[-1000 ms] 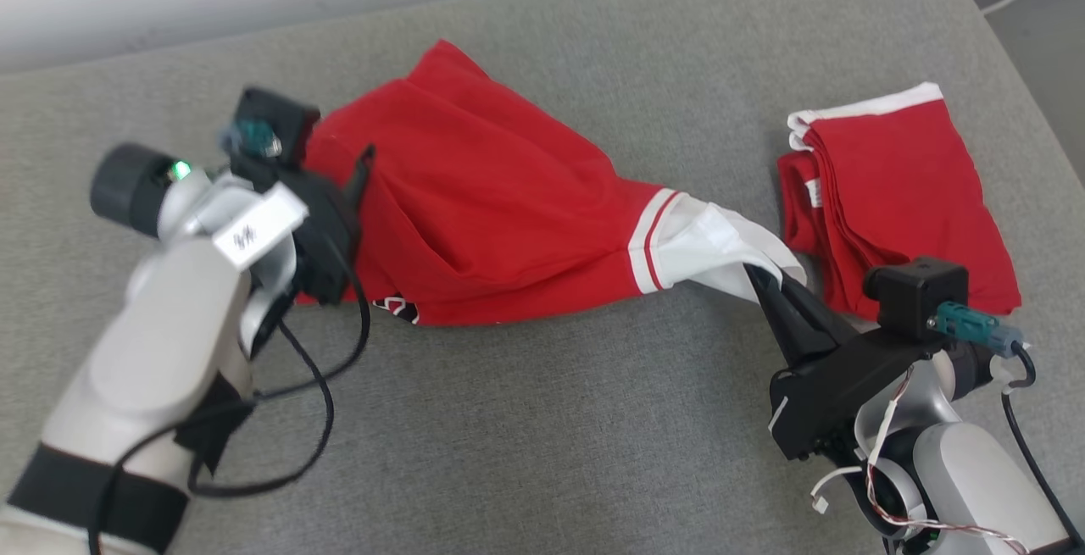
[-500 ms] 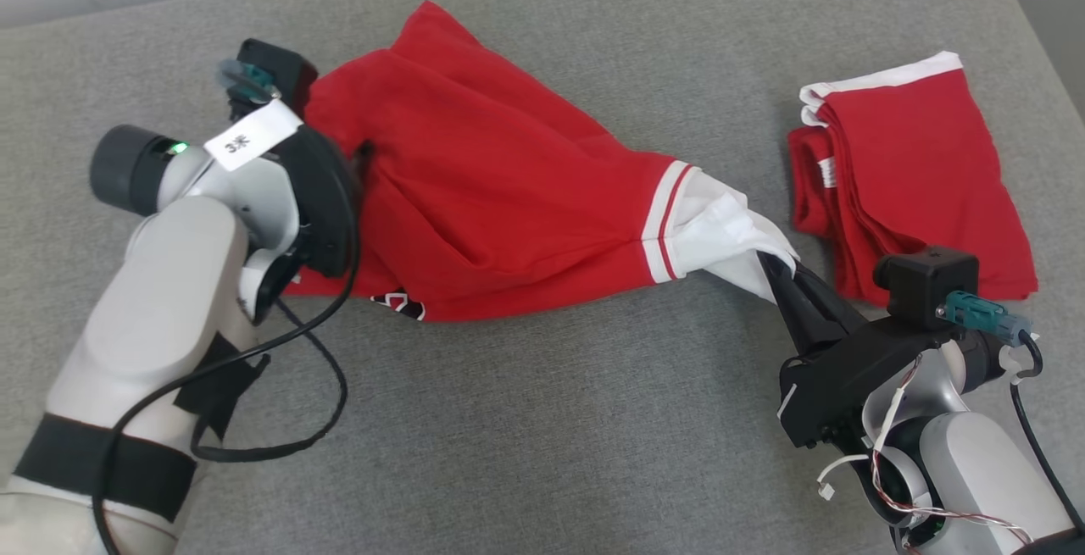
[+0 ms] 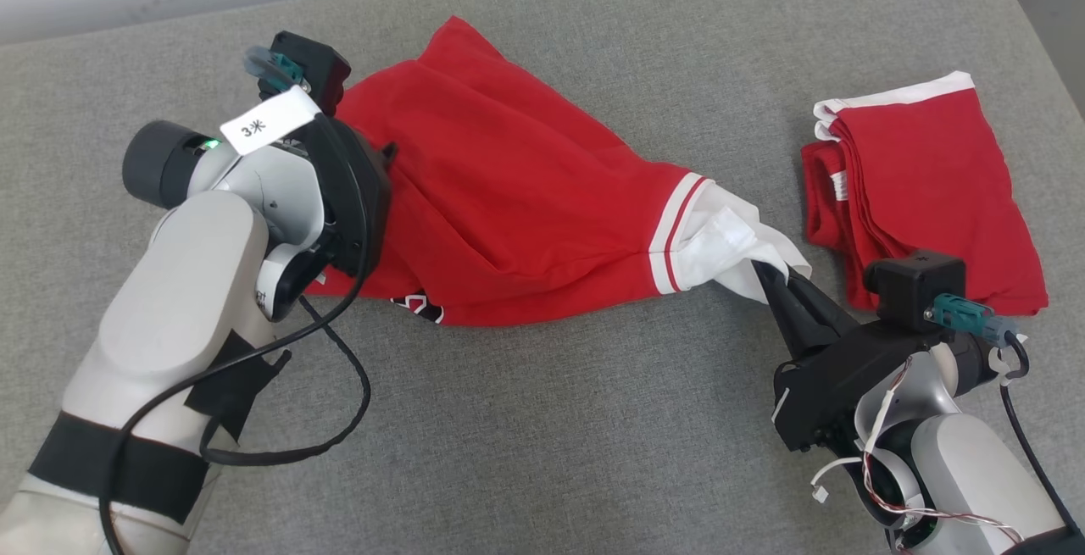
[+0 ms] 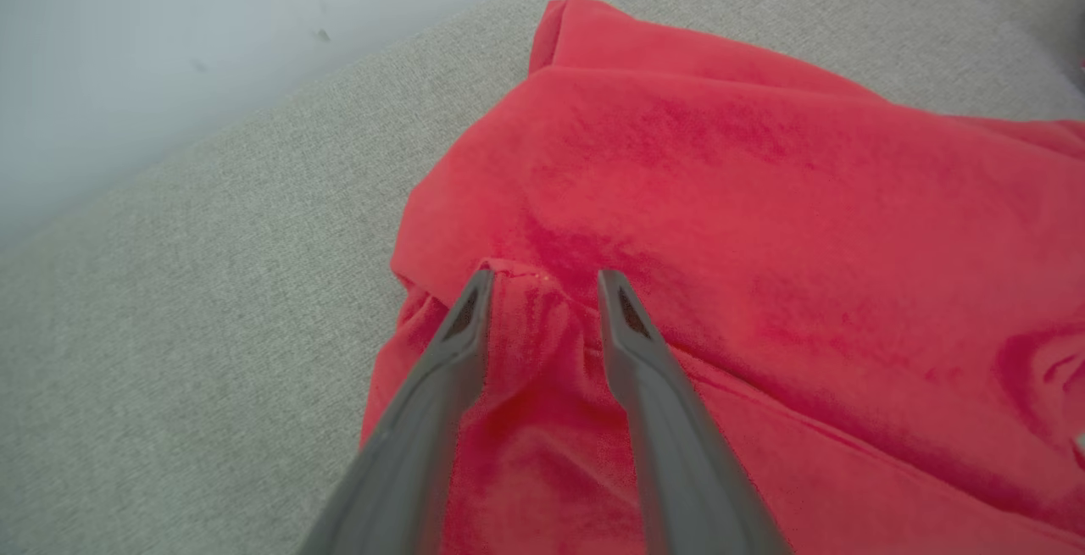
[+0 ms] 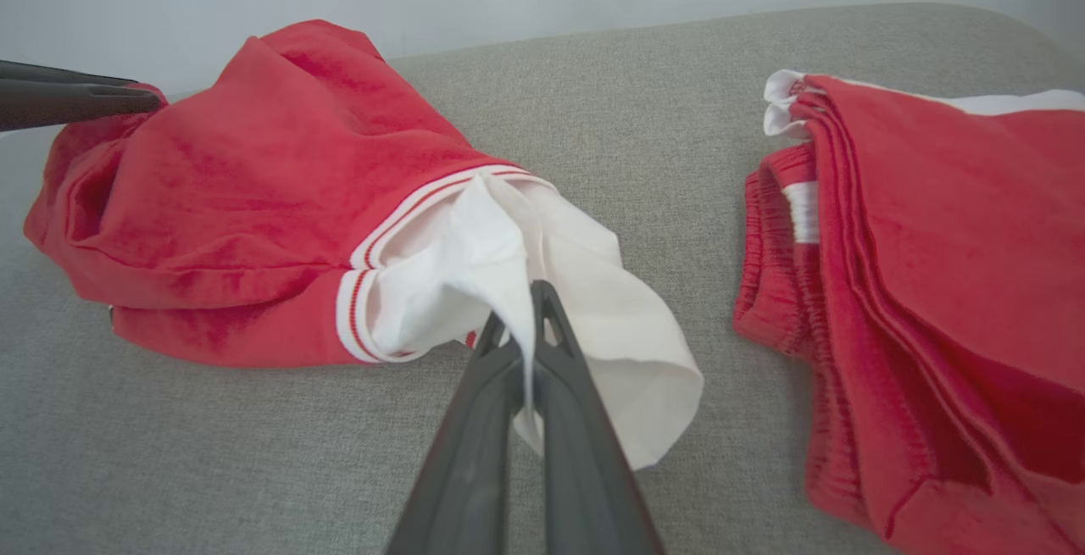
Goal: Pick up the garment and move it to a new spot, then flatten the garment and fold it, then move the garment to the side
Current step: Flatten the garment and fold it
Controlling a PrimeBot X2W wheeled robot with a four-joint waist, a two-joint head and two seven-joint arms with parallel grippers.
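The garment [image 3: 509, 182] is a red shirt with a white, red-striped sleeve, lying crumpled across the grey cushion [image 3: 542, 419]. My left gripper [image 3: 377, 169] is at its left edge. In the left wrist view the left gripper [image 4: 547, 284] is open, its fingers straddling a raised fold of the red garment [image 4: 720, 199]. My right gripper [image 3: 767, 271] is shut on the white sleeve end. The right wrist view shows the right gripper [image 5: 530, 301] pinching white cloth of the garment [image 5: 254, 182], with the left gripper's fingers [image 5: 76, 97] at the far left.
A second red garment [image 3: 924, 199], folded with white trim, lies at the right, close beside my right wrist; it is also in the right wrist view [image 5: 949, 284]. A pale wall runs behind the cushion. A black cable loops from my left forearm.
The head camera has shifted a little. My left wrist has turned and pressed in closer against the garment's left edge. The right gripper keeps its hold on the white sleeve.
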